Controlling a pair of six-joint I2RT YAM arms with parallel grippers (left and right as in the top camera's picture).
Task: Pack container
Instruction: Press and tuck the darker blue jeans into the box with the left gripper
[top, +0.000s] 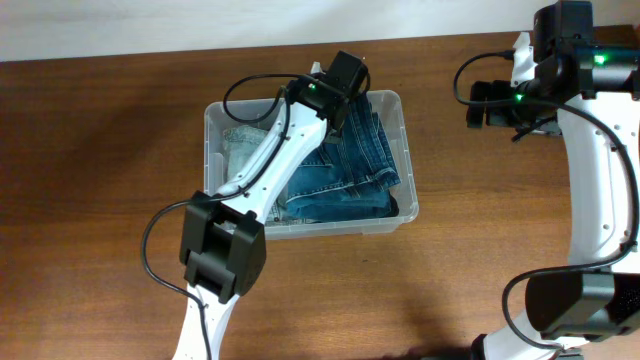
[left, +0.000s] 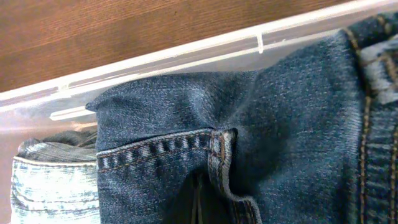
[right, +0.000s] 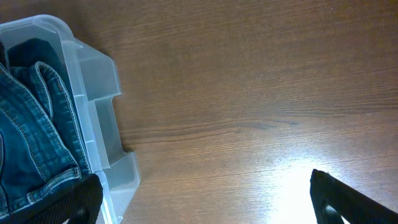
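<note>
The clear plastic container (top: 405, 222) stands mid-table and holds folded blue jeans (top: 362, 160) with a lighter, washed denim piece (top: 238, 150) at its left end. My left gripper (top: 338, 100) reaches down into the container's far side. In the left wrist view its dark fingers (left: 200, 205) are together, pressed into bunched dark denim (left: 292, 112) near the container's rim (left: 186, 53). My right gripper (top: 490, 105) is open and empty over bare table to the right of the container. Its two fingertips (right: 205, 199) show wide apart beside the container's corner (right: 99, 81).
The brown wooden table (top: 480, 260) extends around the container. A white wall edge (top: 200, 25) runs along the back. The left arm's cable loops over the container's left half.
</note>
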